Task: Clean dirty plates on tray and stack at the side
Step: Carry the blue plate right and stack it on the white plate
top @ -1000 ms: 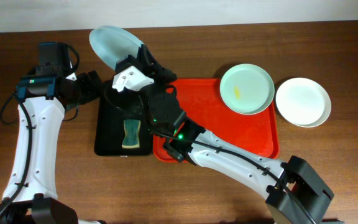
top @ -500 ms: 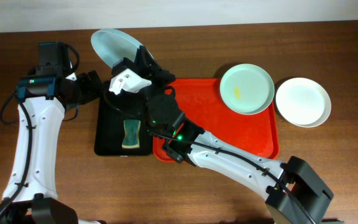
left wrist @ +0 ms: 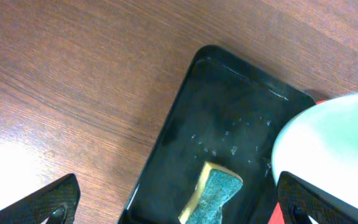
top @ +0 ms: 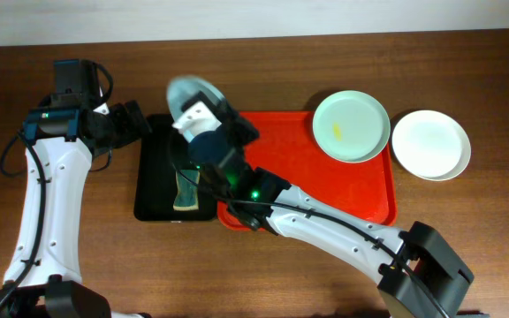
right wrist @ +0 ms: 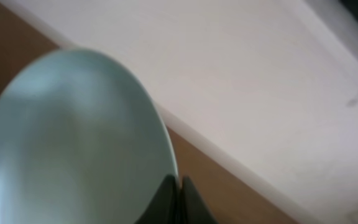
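My right gripper [right wrist: 174, 186] is pinched tight on the rim of a blue-green plate [right wrist: 73, 143], which tilts up from the jaws over the black tray's [top: 153, 177] far end. My left gripper [left wrist: 176, 205] hangs beside that tray, jaws spread wide, empty. A second blue-green plate [top: 351, 125] lies on the red tray [top: 325, 190], the white plate [top: 430, 144] just right of it.

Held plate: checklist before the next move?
1. Grip: right gripper shut on the pale blue-green plate at its rim: ok.
2. That plate tilted, off the table: ok.
3. Its face wiped: cannot tell, the wrist view is blurred.
4. The left gripper open and empty: ok.
5. The sponge lying free in the black tray: ok.
6. The second plate on the red tray has a yellow smear: not ok.
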`<state>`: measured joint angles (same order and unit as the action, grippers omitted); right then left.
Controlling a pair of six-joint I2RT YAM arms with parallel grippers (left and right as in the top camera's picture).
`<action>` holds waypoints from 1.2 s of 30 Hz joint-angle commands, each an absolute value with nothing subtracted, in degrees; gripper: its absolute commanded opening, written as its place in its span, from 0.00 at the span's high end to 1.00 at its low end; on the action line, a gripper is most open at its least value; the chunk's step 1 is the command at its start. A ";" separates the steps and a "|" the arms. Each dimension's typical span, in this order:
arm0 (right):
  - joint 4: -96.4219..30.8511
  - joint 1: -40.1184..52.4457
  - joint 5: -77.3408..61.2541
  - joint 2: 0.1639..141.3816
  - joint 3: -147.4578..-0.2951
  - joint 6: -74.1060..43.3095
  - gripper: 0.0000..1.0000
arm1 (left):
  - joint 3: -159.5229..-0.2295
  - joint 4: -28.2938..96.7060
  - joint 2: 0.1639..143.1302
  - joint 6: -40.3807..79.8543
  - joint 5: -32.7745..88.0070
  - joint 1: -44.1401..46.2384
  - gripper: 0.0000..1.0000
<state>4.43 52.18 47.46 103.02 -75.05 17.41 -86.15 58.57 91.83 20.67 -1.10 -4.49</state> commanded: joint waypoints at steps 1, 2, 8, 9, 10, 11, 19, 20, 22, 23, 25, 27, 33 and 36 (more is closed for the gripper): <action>-4.47 49.65 44.88 102.72 -75.33 -16.36 0.96 | -86.67 58.63 91.70 21.21 -1.32 -4.78 0.01; -5.61 48.42 41.82 102.69 -75.33 -19.33 0.96 | -86.67 58.63 91.70 21.21 -1.32 -4.78 0.01; -6.31 43.38 33.69 97.08 -75.35 -19.62 0.96 | -86.67 58.63 91.70 21.21 -1.32 -4.78 0.01; -6.79 42.54 33.58 95.48 -75.35 -19.62 0.96 | -86.67 58.63 91.70 21.21 -1.32 -4.78 0.01; -7.77 41.34 33.61 93.62 -75.35 -19.62 0.96 | -86.67 58.63 91.70 21.21 -1.32 -4.78 0.01; -8.69 40.23 33.58 92.27 -75.35 -19.62 0.96 | -86.67 58.63 91.70 21.21 -1.32 -4.78 0.01; -26.06 19.25 22.55 84.29 -75.35 -24.21 0.96 | -86.67 58.63 91.70 21.21 -1.32 -4.78 0.01; -27.81 16.12 19.42 84.16 -75.35 -25.26 0.96 | -86.67 58.63 91.70 21.21 -1.32 -4.78 0.01; -31.99 7.64 10.37 84.18 -75.33 -28.45 0.96 | -86.67 58.63 91.70 21.21 -1.32 -4.78 0.01; -33.91 2.76 5.13 84.55 -75.33 -29.19 0.96 | -86.67 58.65 91.70 21.21 -1.32 -4.78 0.01; -36.21 -4.95 -2.37 85.67 -75.33 -29.23 0.96 | -86.67 58.63 91.70 21.21 -1.32 -4.78 0.01; -38.72 -11.16 -5.23 86.91 -75.33 -29.21 0.96 | -86.67 58.63 91.70 21.21 -1.32 -4.78 0.01; -47.05 -27.18 -5.61 92.44 -75.29 -29.21 0.96 | -86.67 58.63 91.70 21.21 -1.32 -4.78 0.01; -48.27 -31.73 -5.63 96.49 -75.20 -29.21 0.96 | -86.67 58.63 91.70 21.21 -1.32 -4.78 0.01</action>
